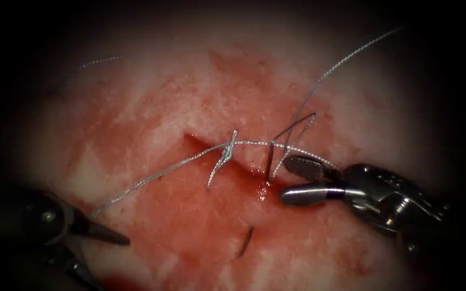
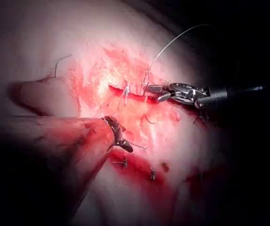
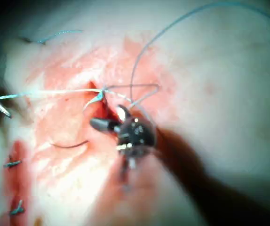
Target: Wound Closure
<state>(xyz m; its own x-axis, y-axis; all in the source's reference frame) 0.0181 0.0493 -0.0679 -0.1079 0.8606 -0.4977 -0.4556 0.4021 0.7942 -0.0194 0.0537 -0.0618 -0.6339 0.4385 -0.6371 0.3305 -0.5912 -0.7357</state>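
The cut [image 1: 227, 159] runs across the tissue [image 1: 152, 91], with a knotted stitch [image 1: 227, 151] over it. Thread [image 1: 157, 175] stretches straight from the knot down-left to my left tool [image 1: 117, 237], which is open, left of the cut. My right tool [image 1: 287, 179] sits at the cut's right end with jaws open and nothing held; thread passes its upper jaw and forms a loop [image 1: 297, 129] above it. The needle [image 1: 246, 241] lies free on the tissue below the cut, held by neither tool. It is also seen in the right wrist view [image 3: 69, 145].
Red fluid [image 1: 262, 188] pools at the right end of the cut. The long thread [image 1: 346, 59] trails off to the upper right. A cut end of thread [image 1: 101, 61] lies at the upper left. Earlier stitches [image 2: 121, 163] [image 3: 11, 163] sit beyond the left tool.
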